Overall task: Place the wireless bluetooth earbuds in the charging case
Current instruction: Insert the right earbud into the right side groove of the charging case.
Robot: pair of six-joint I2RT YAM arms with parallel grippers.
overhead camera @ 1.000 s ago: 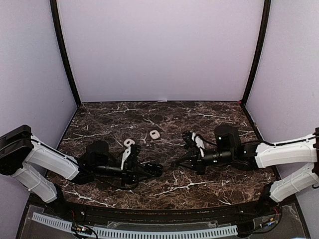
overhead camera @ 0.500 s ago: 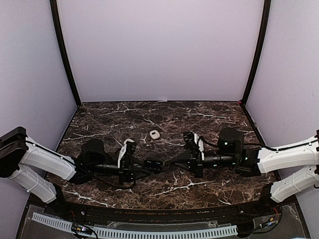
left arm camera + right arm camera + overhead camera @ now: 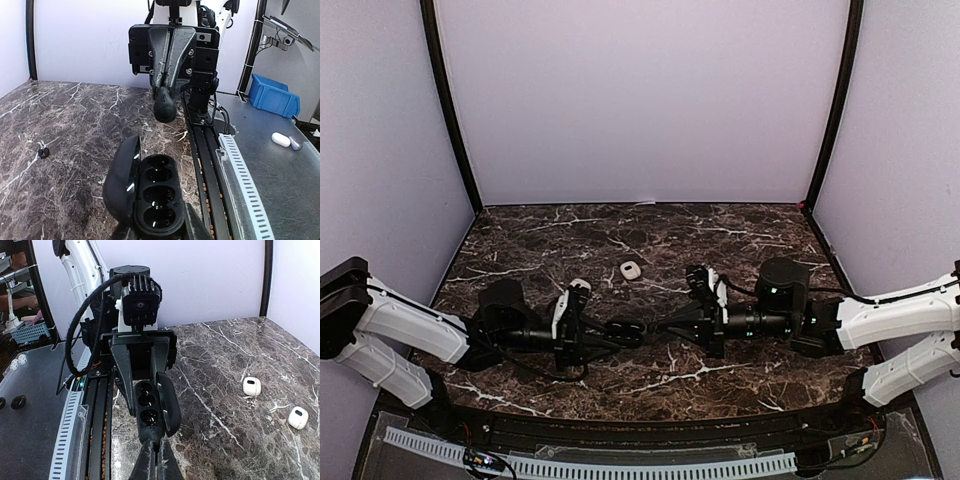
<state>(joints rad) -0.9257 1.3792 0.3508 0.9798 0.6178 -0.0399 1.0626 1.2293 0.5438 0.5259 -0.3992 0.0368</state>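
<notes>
Dark marble tabletop (image 3: 750,240) fills the lower frame, where the left gripper (image 3: 613,335) clamps the open charging case (image 3: 150,197), the right gripper (image 3: 164,90) pinches a black earbud (image 3: 164,108) just above it, and a second black bud (image 3: 44,152) lies at left.

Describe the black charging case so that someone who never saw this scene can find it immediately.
Look at the front middle of the dark marble table: the left gripper holds the black charging case, facing the black earbud in the right gripper. The case's lid is open, showing round sockets. Unlike the two white cases lying on the table, it is black, open and gripped.
</notes>
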